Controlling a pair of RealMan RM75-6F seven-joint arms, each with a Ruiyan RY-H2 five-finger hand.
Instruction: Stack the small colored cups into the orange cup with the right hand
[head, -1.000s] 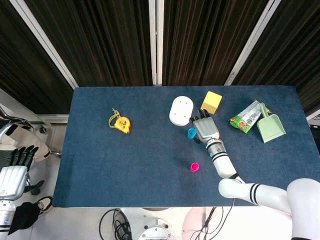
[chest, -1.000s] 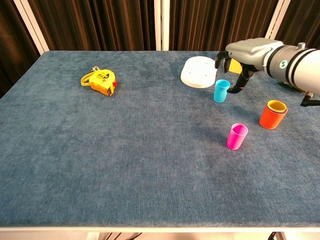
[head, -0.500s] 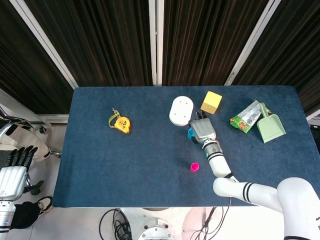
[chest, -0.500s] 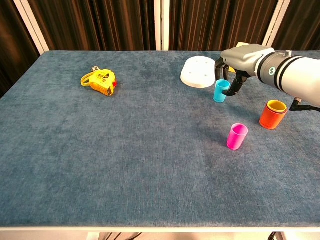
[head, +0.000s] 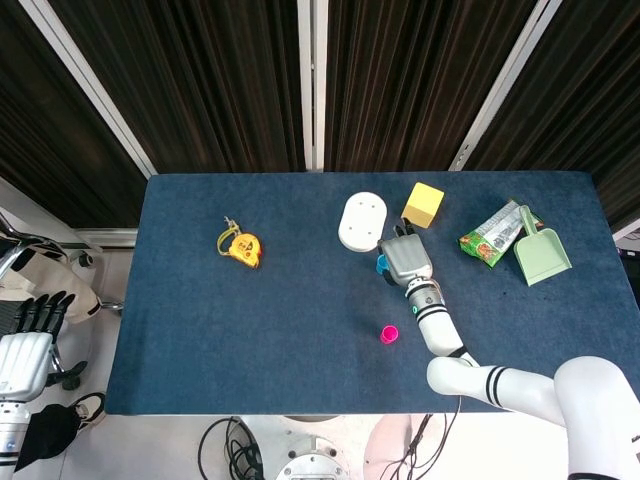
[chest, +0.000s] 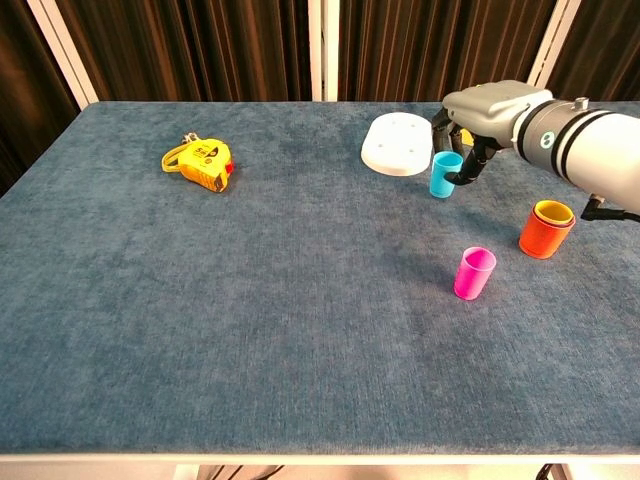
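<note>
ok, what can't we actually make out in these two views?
- Head view: orange cup not visible, apparently covered by the right arm; chest view shows the orange cup.
- Head view: blue cup mostly covered by the right hand.
- Chest view: contact between the fingers and blue cup is unclear.
- Chest view: left hand out of frame; head view crops left hand at the edge.
</note>
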